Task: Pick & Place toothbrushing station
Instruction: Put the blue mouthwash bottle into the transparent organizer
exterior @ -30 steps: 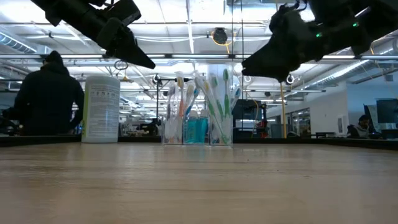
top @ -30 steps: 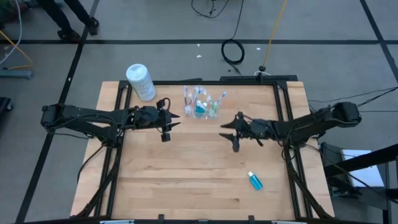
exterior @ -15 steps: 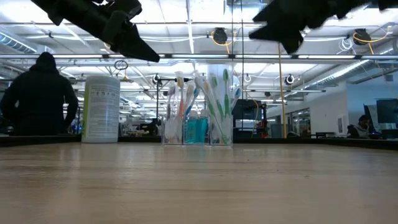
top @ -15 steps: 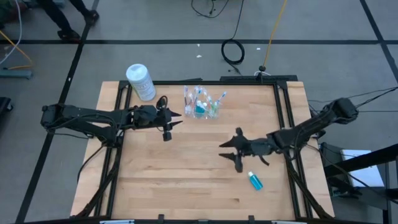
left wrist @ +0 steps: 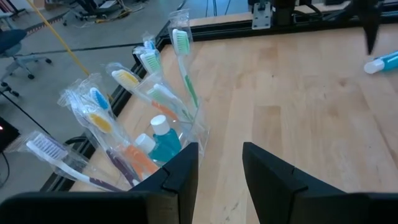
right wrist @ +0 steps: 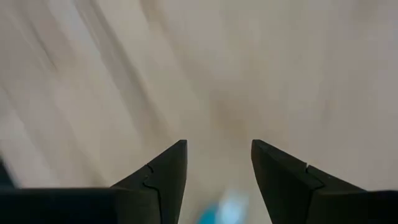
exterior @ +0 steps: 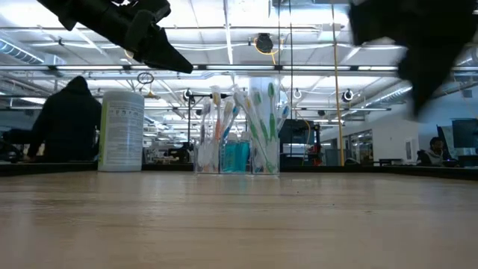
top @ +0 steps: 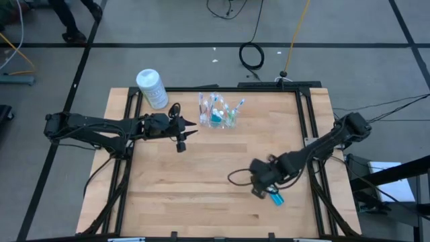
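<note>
The toothbrushing station (top: 218,111) is a small see-through cup with several wrapped toothbrushes and a blue bottle inside. It stands upright on its base at the table's far middle and also shows in the low view (exterior: 239,127) and the left wrist view (left wrist: 155,134). My left gripper (top: 187,128) is open and hangs above the table just left of the station; its fingers (left wrist: 186,171) point toward the station without touching it. My right gripper (top: 259,189) is open at the near right, right beside a small blue tube (top: 275,196) that lies on the table.
A white cylindrical canister (top: 152,87) stands at the far left corner and shows in the low view (exterior: 121,131). The blue tube also shows in the left wrist view (left wrist: 382,62). A person (exterior: 67,123) stands beyond the table. Bare wood lies in the table's middle and near left.
My right gripper has swung from the table's middle toward the near edge and come down beside the small blue tube, staying open. My left gripper has kept its place by the station. The station has not moved.
</note>
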`<move>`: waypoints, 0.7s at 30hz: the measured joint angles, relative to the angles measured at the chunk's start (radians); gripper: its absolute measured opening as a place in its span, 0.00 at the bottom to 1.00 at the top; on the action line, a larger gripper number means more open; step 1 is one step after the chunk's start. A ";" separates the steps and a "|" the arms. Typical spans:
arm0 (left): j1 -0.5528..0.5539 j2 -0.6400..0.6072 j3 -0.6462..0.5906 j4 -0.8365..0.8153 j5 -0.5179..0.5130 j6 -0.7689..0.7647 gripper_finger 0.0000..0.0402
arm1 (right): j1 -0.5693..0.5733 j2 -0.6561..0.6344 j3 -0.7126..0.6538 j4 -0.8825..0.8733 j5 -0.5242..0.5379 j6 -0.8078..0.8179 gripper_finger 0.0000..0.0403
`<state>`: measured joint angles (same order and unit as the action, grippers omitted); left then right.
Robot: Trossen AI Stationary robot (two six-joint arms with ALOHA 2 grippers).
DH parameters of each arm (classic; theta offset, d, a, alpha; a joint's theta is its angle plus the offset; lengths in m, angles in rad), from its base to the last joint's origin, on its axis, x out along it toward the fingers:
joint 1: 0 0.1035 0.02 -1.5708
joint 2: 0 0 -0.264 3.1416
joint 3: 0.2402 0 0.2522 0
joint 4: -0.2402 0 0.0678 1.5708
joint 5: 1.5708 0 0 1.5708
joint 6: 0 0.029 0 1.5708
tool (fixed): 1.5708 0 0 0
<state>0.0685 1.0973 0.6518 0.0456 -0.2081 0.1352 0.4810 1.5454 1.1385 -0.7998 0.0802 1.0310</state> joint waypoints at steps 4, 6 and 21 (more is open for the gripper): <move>0.000 0.000 0.000 0.013 0.002 -0.019 0.33 | 0.033 0.044 -0.024 -0.059 -0.252 0.214 0.42; 0.000 0.000 0.000 0.011 0.002 -0.019 0.33 | 0.050 0.061 -0.042 -0.064 -0.294 0.265 0.42; -0.002 0.000 0.000 0.011 0.002 -0.037 0.33 | 0.030 0.077 -0.142 -0.009 -0.240 0.293 0.42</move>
<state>0.0666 1.0973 0.6518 0.0563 -0.2066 0.0986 0.5106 1.6222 0.9963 -0.8087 -0.1600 1.3239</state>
